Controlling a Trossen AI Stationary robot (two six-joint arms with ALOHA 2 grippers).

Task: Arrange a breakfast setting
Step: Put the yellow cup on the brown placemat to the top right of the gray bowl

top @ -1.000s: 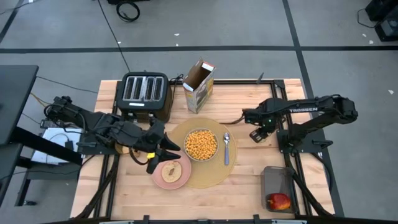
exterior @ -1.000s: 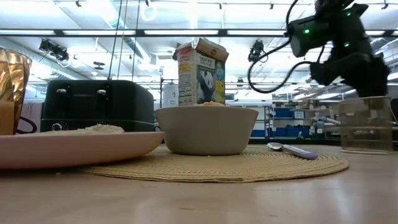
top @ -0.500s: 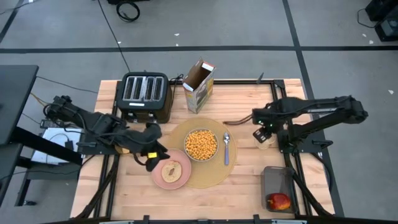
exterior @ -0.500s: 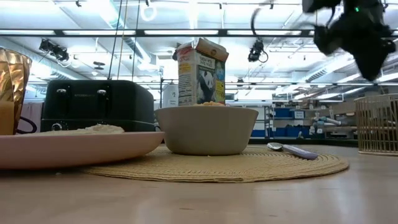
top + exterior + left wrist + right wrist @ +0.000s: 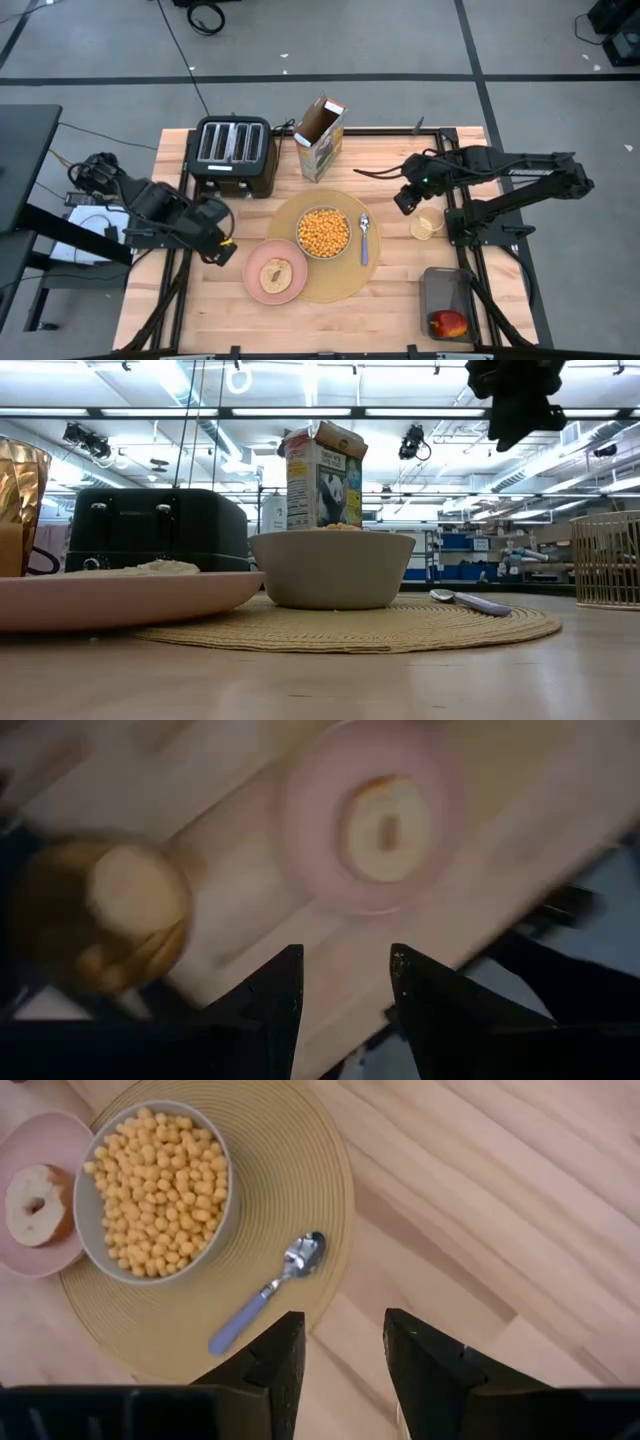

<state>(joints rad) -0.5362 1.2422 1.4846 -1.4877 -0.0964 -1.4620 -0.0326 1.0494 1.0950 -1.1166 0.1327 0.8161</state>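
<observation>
Left gripper [image 5: 222, 250] sits left of the placemat [image 5: 322, 285], fingers parted, holding nothing. On the placemat: pink plate [image 5: 254, 288] with the bread piece [image 5: 275, 273] in its middle, cereal bowl [image 5: 323, 232], spoon [image 5: 364, 238]. Right gripper [image 5: 402, 203] hovers just right of it – also parted, empty.

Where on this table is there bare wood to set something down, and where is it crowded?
Free: the near strip in front of the pink plate and placemat, and the wood between the cereal box and the right claw. Crowded: the placemat itself, with bowl and spoon.
</observation>
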